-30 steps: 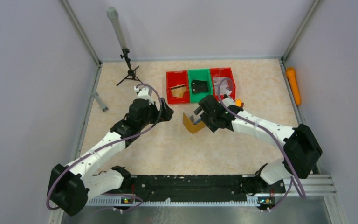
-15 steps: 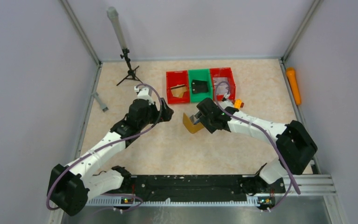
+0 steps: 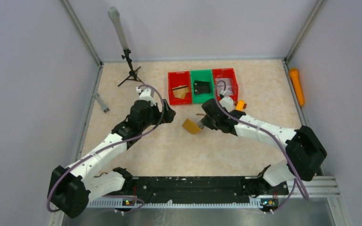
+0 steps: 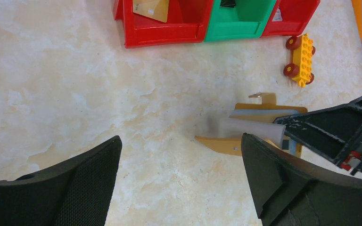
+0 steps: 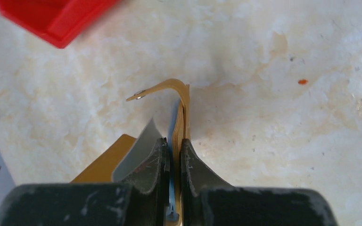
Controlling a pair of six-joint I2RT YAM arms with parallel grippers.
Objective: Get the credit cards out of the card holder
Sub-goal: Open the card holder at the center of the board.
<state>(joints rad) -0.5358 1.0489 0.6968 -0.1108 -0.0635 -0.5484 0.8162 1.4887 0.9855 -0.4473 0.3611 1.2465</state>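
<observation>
**Right gripper holds the holder up; left gripper waits open beside it**

The holder [image 3: 191, 126] sits mid-desk, slightly toward the far edge and just short of the row of bins. The right gripper [image 3: 201, 121] reaches it from the right edge's side. Its fingers are pressed together on one mustard leaf, so the holder stands up off the desk [image 3: 169, 155] and does not lie flat.

The left gripper [image 3: 171, 113] is near the holder on its left, apart from it, spread wide with nothing between its fingers. The holder lies to its right and a little nearer the near edge. As I read it, the holder's long axis runs left to right, its free end toward the left gripper. That arm looks better placed to pull a card, since the right is busy holding.

The right wrist view shows the pinch edge-on: the tabbed leaf curling away, and a thin bluish layer clamped with the mustard leaf. I cannot tell whether that layer is lining or a card.

The left wrist view shows what that one hides. The leaves are parted, and a pale grey piece reaches out between them toward the left, blurred, so I cannot tell what it is. It also shows a toy [image 4: 300, 59] beyond the holder.

One tan card [image 3: 181, 92] lies in the left red bin [image 3: 169, 80], probably already out.
</observation>
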